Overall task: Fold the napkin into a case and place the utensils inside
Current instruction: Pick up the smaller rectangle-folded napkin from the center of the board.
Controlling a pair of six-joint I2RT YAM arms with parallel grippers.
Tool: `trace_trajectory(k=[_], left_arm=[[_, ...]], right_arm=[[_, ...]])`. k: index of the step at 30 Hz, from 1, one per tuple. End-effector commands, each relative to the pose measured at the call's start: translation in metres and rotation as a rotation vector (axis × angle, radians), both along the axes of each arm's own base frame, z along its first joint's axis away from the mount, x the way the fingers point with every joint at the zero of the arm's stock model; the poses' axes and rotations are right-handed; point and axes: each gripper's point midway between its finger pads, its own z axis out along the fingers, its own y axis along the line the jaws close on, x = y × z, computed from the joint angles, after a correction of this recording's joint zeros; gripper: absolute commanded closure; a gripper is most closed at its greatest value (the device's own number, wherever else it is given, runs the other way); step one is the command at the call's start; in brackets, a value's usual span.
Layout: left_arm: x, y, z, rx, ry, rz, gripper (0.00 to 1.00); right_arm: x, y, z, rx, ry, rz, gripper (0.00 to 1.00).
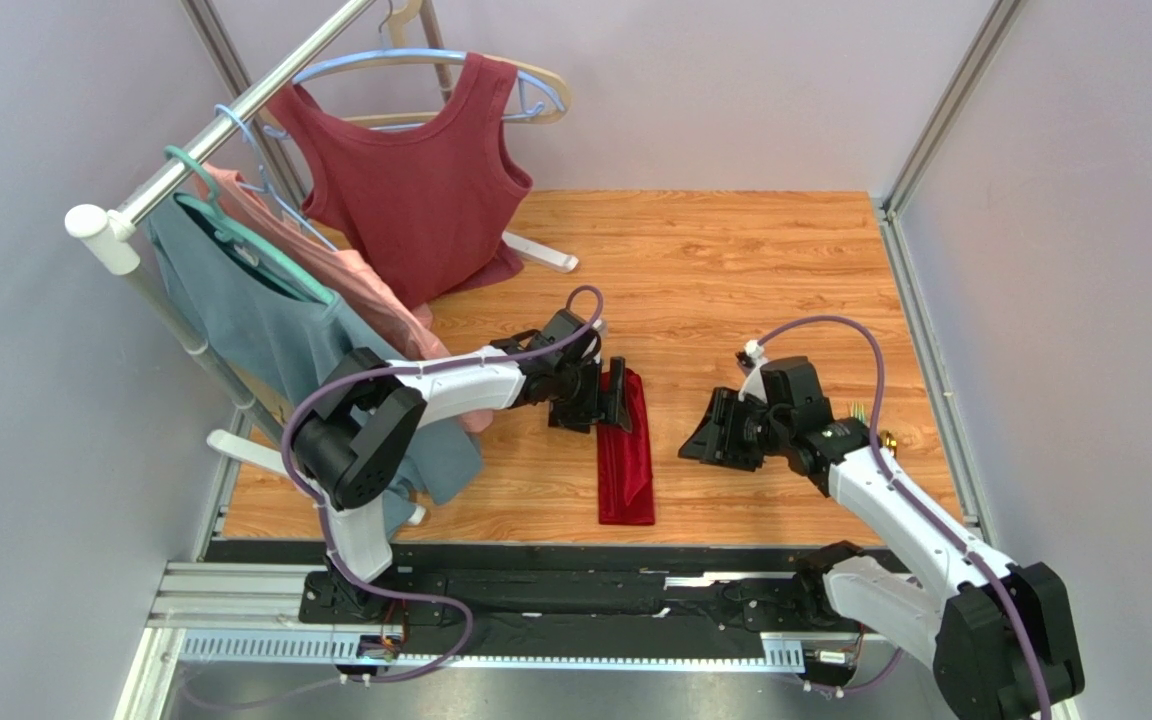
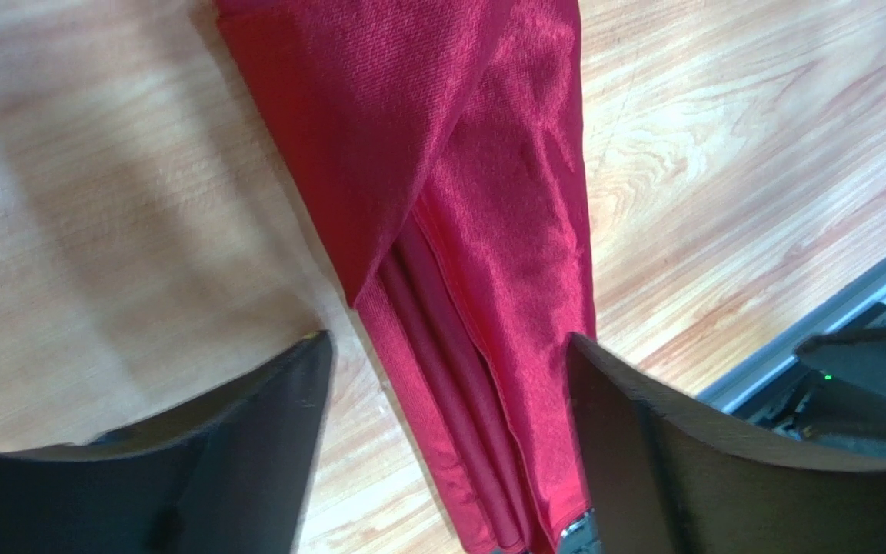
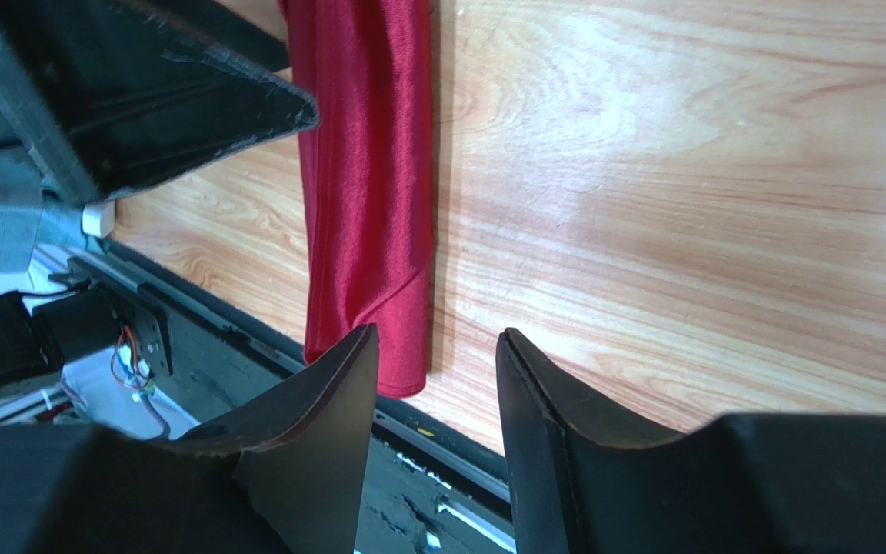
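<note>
case (image 2: 505,231) with layered folds up close, seemingly flat from overhead

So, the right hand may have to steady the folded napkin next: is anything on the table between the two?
Nothing visible does. Only bare table lies between the right hand and the folded napkin. The left hand hangs open over the napkin's far end, off that path.

My left gripper (image 1: 599,395) hides one corner of the case (image 1: 627,468); a gold speck (image 1: 890,443) by my right arm (image 1: 898,503) is too small to name.
</note>
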Motion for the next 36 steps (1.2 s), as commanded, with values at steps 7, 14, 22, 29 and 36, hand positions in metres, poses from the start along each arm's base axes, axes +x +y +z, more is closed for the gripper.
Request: trace_trajectory(k=[7,14,22,29,36], left_arm=[[-0.014,0.002,-0.032,0.012,0.073,0.031,0.35],[-0.017,0.004,-0.05,0.052,0.106,0.038,0.48],[-0.012,0.0,-0.05,0.072,0.106,0.028,0.57],[-0.011,-0.001,-0.055,0.088,0.093,0.017,0.88],[0.005,0.009,-0.019,0.157,-0.061,-0.028,1.0]], right_arm=[[-0.01,0.01,0.01,0.075,-0.04,0.081,0.55],[-0.013,0.011,0.008,0.094,-0.035,0.085,0.55],[-0.018,0.011,0.01,0.105,-0.039,0.084,0.55],[-0.021,0.011,0.011,0.111,-0.034,0.089,0.55],[-0.019,0.011,0.011,0.107,-0.025,0.074,0.55]])
